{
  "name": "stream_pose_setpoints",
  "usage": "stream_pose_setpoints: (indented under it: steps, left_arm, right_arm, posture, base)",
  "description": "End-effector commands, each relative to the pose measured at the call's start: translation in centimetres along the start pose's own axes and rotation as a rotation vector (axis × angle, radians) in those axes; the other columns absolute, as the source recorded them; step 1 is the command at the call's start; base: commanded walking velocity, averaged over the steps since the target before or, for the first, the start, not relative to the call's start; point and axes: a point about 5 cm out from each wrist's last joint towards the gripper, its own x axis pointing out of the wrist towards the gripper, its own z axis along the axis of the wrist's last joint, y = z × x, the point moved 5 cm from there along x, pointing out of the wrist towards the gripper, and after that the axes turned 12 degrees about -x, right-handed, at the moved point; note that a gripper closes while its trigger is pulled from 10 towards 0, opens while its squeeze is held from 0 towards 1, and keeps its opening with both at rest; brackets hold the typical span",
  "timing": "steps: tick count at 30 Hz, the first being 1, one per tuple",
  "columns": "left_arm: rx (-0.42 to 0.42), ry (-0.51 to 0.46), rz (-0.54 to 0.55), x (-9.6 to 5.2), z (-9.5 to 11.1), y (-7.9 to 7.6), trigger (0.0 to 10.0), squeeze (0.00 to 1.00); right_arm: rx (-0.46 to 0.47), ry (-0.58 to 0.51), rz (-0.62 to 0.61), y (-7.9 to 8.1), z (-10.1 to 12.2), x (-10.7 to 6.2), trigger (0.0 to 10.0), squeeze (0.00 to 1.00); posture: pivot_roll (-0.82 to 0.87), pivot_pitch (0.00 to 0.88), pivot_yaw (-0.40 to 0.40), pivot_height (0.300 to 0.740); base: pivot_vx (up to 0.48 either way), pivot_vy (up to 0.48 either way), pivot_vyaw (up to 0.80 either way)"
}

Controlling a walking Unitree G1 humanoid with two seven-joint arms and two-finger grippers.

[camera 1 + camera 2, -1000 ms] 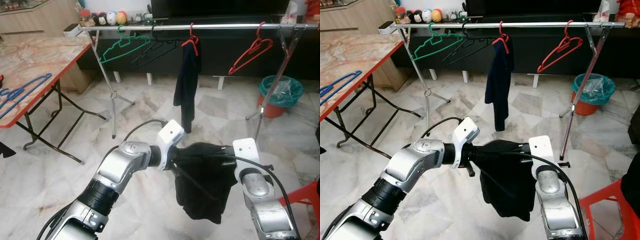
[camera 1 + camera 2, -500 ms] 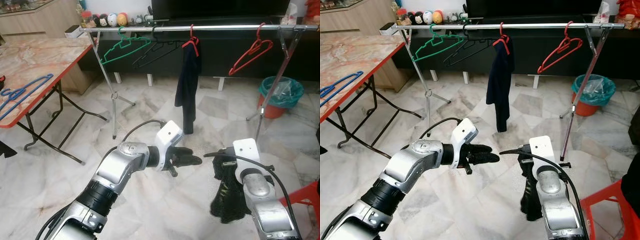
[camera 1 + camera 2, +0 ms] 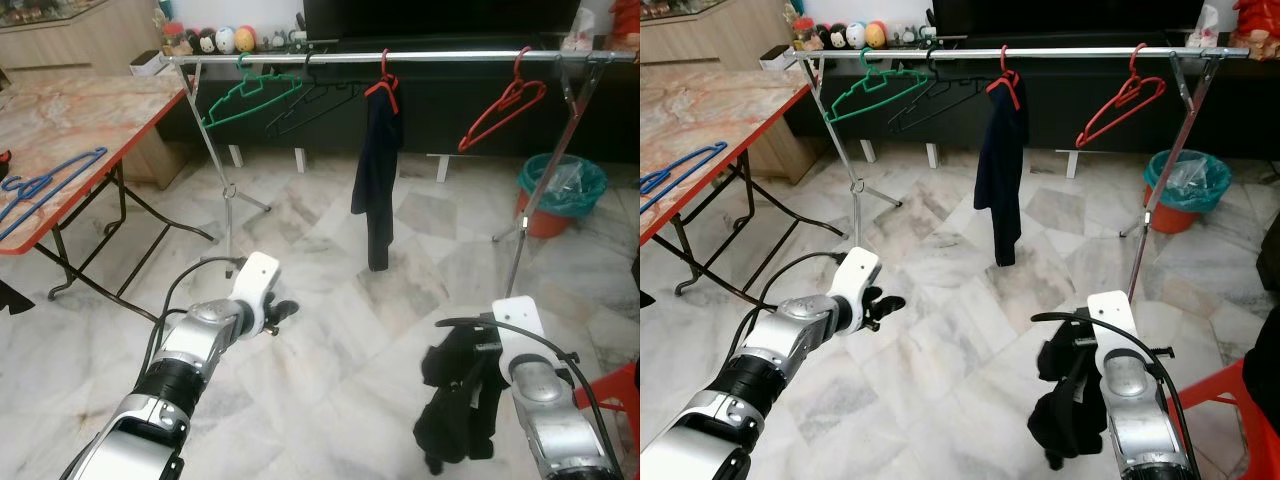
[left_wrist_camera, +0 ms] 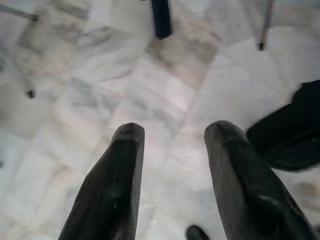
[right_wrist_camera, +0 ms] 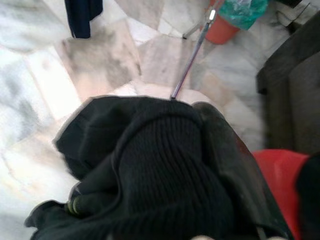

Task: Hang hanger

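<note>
My right gripper (image 3: 478, 365) is low at the right, shut on a bunched black garment (image 3: 453, 405) that hangs from it and hides its fingers. In the right wrist view the black knit garment (image 5: 160, 170) is draped over the fingers. A thin black cable (image 3: 1052, 318) curls out beside the wrist. My left gripper (image 3: 284, 309) is off to the left, well apart from the garment. Its fingers (image 4: 117, 185) stand open over bare floor. The clothes rail (image 3: 400, 55) runs across the back.
On the rail hang a green hanger (image 3: 245, 95), a black hanger (image 3: 310, 100), a red hanger carrying a dark garment (image 3: 375, 180) and a bare red hanger (image 3: 505, 100). A table (image 3: 90, 110) with a blue hanger (image 3: 40, 185) stands left. Green bin (image 3: 560, 190) and red chair (image 3: 615, 385) at right.
My left gripper has let go of the black garment and drawn back to the left. The garment, stretched between both grippers before, now hangs bunched from the right gripper, which has sunk lower.
</note>
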Motion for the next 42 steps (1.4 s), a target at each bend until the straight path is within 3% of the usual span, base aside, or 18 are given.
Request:
stream_pose_setpoints:
  steps: [1, 2, 4, 7, 9, 15, 18, 20, 26, 29, 30, 34, 37, 42]
  left_arm:
    - [-0.002, 0.077, 0.089, -0.6, -3.9, 2.6, 10.0, 0.00]
    - [-0.002, 0.077, 0.089, -0.6, -3.9, 2.6, 10.0, 0.00]
    - [-0.094, 0.125, 0.092, -1.1, -6.8, 3.1, 10.0, 0.00]
    - [-0.167, 0.176, 0.121, -1.9, -10.5, 3.3, 10.0, 0.00]
    - [-0.154, 0.224, 0.141, -2.4, -12.6, 3.3, 10.0, 0.00]
    - [-0.217, 0.259, 0.168, -3.3, -15.3, 3.3, 10.0, 0.00]
    - [-0.221, 0.271, 0.180, -3.6, -16.2, 3.4, 10.0, 0.00]
    - [-0.188, 0.332, 0.214, -4.5, -18.1, 3.9, 10.0, 0.00]
    - [-0.265, 0.380, 0.329, -6.6, -20.8, 5.5, 10.0, 0.00]
    - [-0.335, 0.398, 0.469, -9.1, -22.8, 7.7, 10.0, 0.00]
    - [-0.335, 0.398, 0.469, -9.1, -22.8, 7.7, 10.0, 0.00]
    - [-0.363, 0.441, 0.548, -11.8, -25.0, 9.1, 10.0, 0.00]
    - [-0.386, 0.486, 0.578, -13.6, -26.9, 9.3, 10.0, 0.00]
    - [-0.412, 0.505, 0.573, -14.0, -27.8, 8.7, 10.0, 0.00]
  right_arm:
    - [0.090, 0.051, 0.004, 0.3, -2.0, 0.5, 10.0, 0.00]
    - [0.090, 0.051, 0.004, 0.3, -2.0, 0.5, 10.0, 0.00]
    - [0.191, 0.109, 0.016, 1.0, -4.0, 0.7, 10.0, 0.00]
    - [0.358, 0.151, 0.016, 2.1, -6.4, 0.7, 10.0, 0.00]
    - [0.416, 0.224, 0.013, 2.8, -8.4, 0.3, 10.0, 0.00]
    - [0.497, 0.351, 0.015, 4.5, -12.1, -1.0, 10.0, 0.00]
    - [0.503, 0.385, 0.011, 4.9, -13.3, -1.5, 10.0, 0.00]
    - [0.508, 0.425, 0.027, 5.8, -14.9, -2.4, 10.0, 0.00]
    - [0.470, 0.469, 0.063, 6.7, -16.7, -3.6, 10.0, 0.00]
    - [0.424, 0.517, 0.084, 7.2, -18.3, -4.7, 10.0, 0.00]
    - [0.424, 0.517, 0.084, 7.2, -18.3, -4.7, 10.0, 0.00]
    - [0.455, 0.528, 0.077, 7.0, -19.6, -5.5, 10.0, 0.00]
    - [0.483, 0.528, 0.071, 7.1, -20.0, -5.8, 10.0, 0.00]
    - [0.485, 0.530, 0.077, 7.4, -20.0, -5.9, 10.0, 0.00]
  posture:
    - [-0.08, 0.018, 0.100, 0.740]
    - [-0.08, 0.018, 0.100, 0.740]
    - [-0.08, 0.013, 0.099, 0.740]
    - [-0.08, 0.011, 0.088, 0.740]
    - [-0.08, 0.013, 0.083, 0.740]
    - [-0.08, 0.014, 0.067, 0.740]
    - [-0.08, 0.013, 0.064, 0.740]
    - [-0.07, 0.003, 0.061, 0.740]
    - [-0.07, 0.000, 0.051, 0.740]
    - [-0.07, 0.000, 0.038, 0.740]
    - [-0.07, 0.000, 0.038, 0.740]
    - [-0.06, 0.000, 0.023, 0.740]
    - [-0.06, 0.000, 0.022, 0.740]
    - [-0.06, 0.000, 0.019, 0.740]
  base:
    - [0.000, 0.000, 0.00]
    - [0.000, 0.000, 0.00]
    - [0.000, 0.000, 0.00]
    - [0.000, 0.000, 0.00]
    - [0.000, 0.000, 0.00]
    - [0.000, 0.000, 0.00]
    - [0.000, 0.000, 0.00]
    - [0.000, 0.000, 0.00]
    - [0.000, 0.000, 0.00]
    - [0.000, 0.000, 0.00]
    - [0.000, 0.000, 0.00]
    - [0.000, 0.000, 0.00]
    - [0.000, 0.000, 0.00]
    - [0.000, 0.000, 0.00]
